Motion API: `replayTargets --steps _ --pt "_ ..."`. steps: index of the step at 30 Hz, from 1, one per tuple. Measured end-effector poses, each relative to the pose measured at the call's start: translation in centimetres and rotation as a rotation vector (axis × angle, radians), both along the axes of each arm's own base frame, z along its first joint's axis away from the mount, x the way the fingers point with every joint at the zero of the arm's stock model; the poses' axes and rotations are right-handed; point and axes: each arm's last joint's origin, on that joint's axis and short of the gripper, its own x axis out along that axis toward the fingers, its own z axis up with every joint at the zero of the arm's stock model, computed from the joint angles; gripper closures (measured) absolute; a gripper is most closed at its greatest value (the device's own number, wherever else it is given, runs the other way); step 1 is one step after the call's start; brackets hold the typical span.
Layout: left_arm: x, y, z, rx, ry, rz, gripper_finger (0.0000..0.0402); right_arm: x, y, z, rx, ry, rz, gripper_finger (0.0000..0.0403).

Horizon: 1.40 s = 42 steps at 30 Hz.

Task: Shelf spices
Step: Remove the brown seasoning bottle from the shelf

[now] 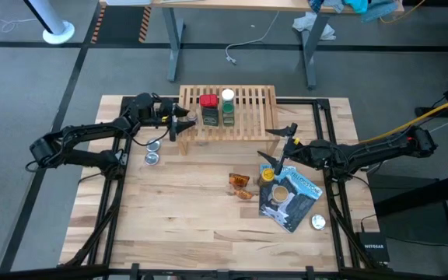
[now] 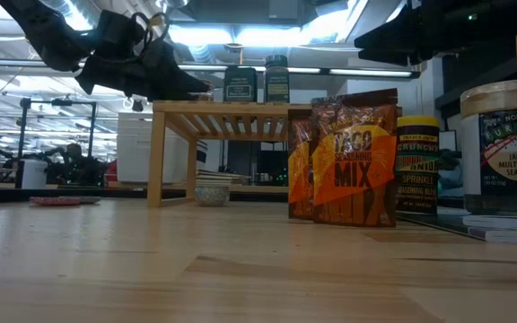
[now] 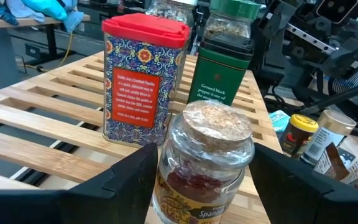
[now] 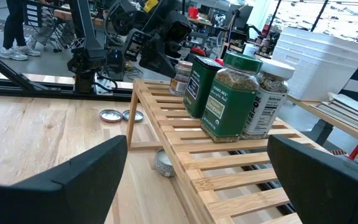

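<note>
Worktop (image 1: 177, 225): your butcher-block surface carries everything.
Shelf (image 1: 247, 99): it sits at the worktop's far edge, about centre.
Book (image 1: 292, 196): blue-and-black, lying near the right edge.
Left gripper (image 1: 181, 123): you're at the shelf's left end, fingers (image 3: 126, 177) partly parted around the cork-topped jar (image 3: 207, 162).
Right gripper (image 1: 280, 144): you're hanging off the shelf's right front corner, fingers spread wide, holding nothing.
Red-capped tin (image 1: 208, 110), green-capped jar (image 1: 228, 113), white-capped jar (image 1: 228, 95): standing together on the slats.
Orange packets (image 1: 242, 187): mid-worktop, in front of the shelf.

Two flat silver discs (image 1: 153, 151) lie just below the left gripper (image 1: 183, 124), a blue-and-black book (image 1: 290, 197) under the right gripper (image 1: 278, 144).
</note>
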Motion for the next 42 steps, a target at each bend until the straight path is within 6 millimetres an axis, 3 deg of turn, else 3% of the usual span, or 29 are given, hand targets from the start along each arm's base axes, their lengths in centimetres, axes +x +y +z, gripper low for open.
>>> replayTargets --steps 15,23,42 --pt "0.52 -0.01 -0.64 0.002 0.025 -0.006 0.0162 0.0 0.01 0.0 0.0 0.0 0.0 0.001" --pt "0.67 -0.02 -0.74 0.001 0.028 -0.004 0.0219 0.0 0.01 0.0 0.0 0.0 0.0 0.001" --pt "0.51 -0.22 -0.19 -0.023 -0.012 0.006 0.0219 0.0 0.0 0.0 0.0 0.0 0.0 0.001"
